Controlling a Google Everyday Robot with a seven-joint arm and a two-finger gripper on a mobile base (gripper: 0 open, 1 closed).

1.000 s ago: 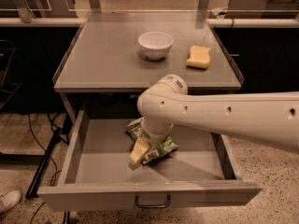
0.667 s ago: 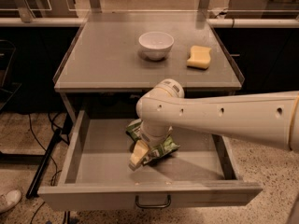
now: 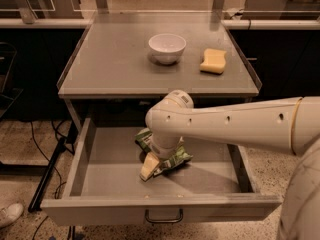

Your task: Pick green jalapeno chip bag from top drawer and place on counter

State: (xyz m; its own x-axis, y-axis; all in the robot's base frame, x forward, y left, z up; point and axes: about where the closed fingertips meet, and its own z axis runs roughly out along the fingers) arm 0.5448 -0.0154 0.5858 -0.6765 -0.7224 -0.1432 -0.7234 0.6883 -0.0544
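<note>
The top drawer (image 3: 150,210) stands pulled open below the counter (image 3: 115,59). The green jalapeno chip bag (image 3: 178,158) lies crumpled on the drawer floor, near the middle. My arm reaches in from the right, bends down at the wrist, and hides the middle of the bag. My gripper (image 3: 151,165) is down inside the drawer, at the bag's middle and in contact with it. The bag rests on the drawer floor.
A white bowl (image 3: 167,48) and a yellow sponge (image 3: 213,61) sit on the counter's far half. The drawer's dark loop handle (image 3: 163,217) is at the front. Black cables (image 3: 45,149) and a metal leg run down at the left. A pale ledge (image 3: 40,23) runs behind.
My arm has shifted only slightly over the drawer. The bag stays at the same spot, and the gripper has moved down a little.
</note>
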